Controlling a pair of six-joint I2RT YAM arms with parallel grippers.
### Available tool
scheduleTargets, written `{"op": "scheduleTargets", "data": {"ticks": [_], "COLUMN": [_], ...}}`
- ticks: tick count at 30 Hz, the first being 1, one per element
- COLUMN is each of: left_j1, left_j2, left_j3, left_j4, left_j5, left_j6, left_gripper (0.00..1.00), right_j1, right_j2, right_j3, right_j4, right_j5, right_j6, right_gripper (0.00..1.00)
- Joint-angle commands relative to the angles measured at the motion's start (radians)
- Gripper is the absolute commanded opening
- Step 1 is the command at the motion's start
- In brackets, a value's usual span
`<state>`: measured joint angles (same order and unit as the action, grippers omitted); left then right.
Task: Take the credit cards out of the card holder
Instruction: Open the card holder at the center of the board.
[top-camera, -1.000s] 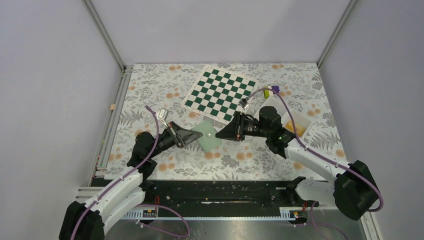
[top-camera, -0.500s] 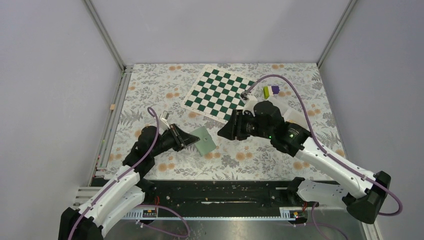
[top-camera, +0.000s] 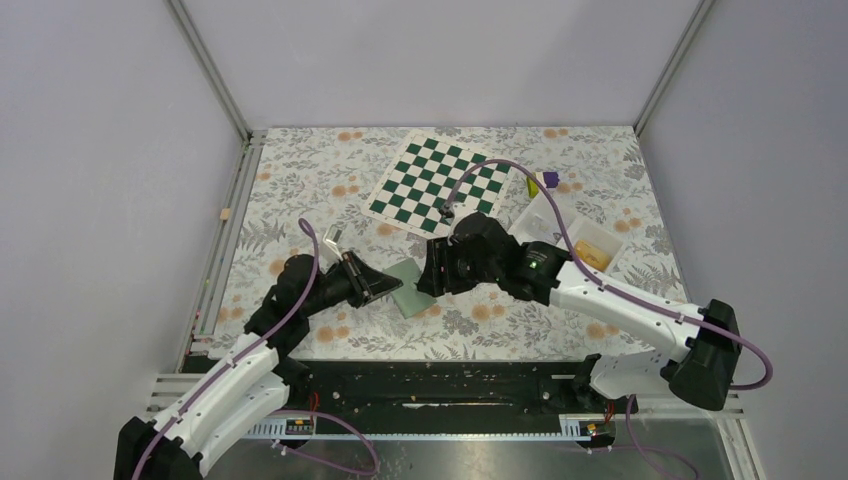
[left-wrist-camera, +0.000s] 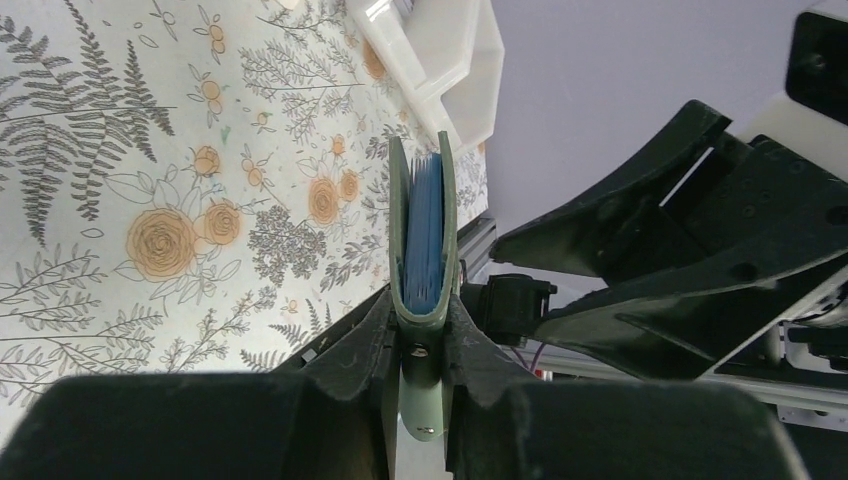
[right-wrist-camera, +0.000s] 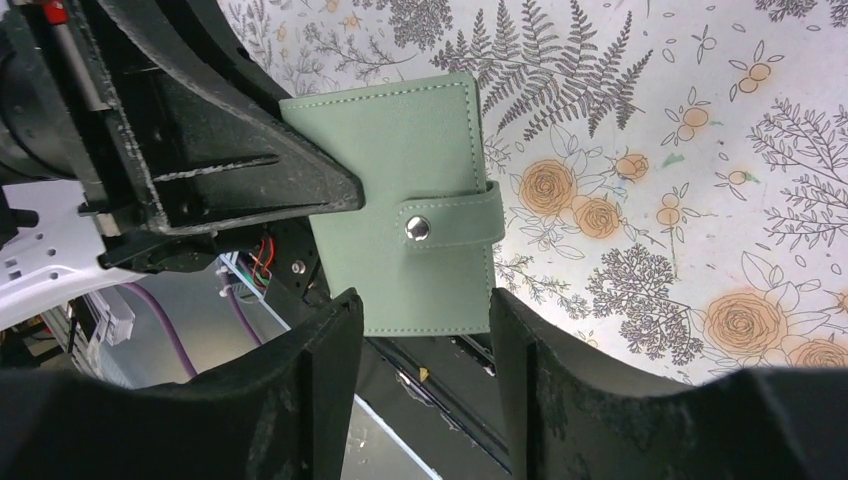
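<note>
Top view first: the left gripper (top-camera: 385, 285) has the card holder (top-camera: 408, 288) pinched by one edge, roughly mid-table, on the near side of the chequered mat (top-camera: 437, 185). The right gripper (top-camera: 430, 280) is nosed right up against the holder's other side. Over on the right is a white tray (top-camera: 560, 222) with an orange-yellow card (top-camera: 592, 256) lying in it, and a little purple block (top-camera: 549, 180) sits just past the tray.

Left wrist cam: the holder (left-wrist-camera: 424, 230) is seen edge-on and standing upright. The gripper (left-wrist-camera: 422, 325) is clamped tight on its bottom end, with both fingers (left-wrist-camera: 385, 335) pressed on the green covers. Blue lining shows between the covers, but I can't tell whether any cards are in there. The tray (left-wrist-camera: 462, 60) is up at the top, and the other gripper (left-wrist-camera: 680, 270) fills the right side.

Right wrist cam: this is the flat face of the holder (right-wrist-camera: 400, 170), with the snap strap (right-wrist-camera: 448, 226) buttoned shut. The right gripper (right-wrist-camera: 420, 305) has its jaws standing well apart, one either side of the holder's near edge, and it isn't gripping anything. The left gripper's finger (right-wrist-camera: 230, 170) covers the holder's left side.
</note>
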<state>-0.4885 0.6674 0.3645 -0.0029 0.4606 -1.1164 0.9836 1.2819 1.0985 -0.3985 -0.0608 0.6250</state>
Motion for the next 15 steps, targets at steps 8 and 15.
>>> {"op": "scheduleTargets", "data": {"ticks": [8, 15], "left_j1": [-0.028, -0.039], "left_j2": [-0.018, -0.025], "left_j3": [-0.004, -0.002], "left_j4": [0.163, 0.173], "left_j5": [0.022, 0.027], "left_j6": [-0.088, -0.109], "left_gripper": [0.0, 0.0], "right_j1": [0.045, 0.065], "right_j2": [0.096, 0.11], "right_j3": [0.075, 0.091], "right_j4": [0.047, 0.011], "right_j5": [0.02, 0.128], "right_j6": [-0.015, -0.033], "right_gripper": [0.57, 0.56]}}
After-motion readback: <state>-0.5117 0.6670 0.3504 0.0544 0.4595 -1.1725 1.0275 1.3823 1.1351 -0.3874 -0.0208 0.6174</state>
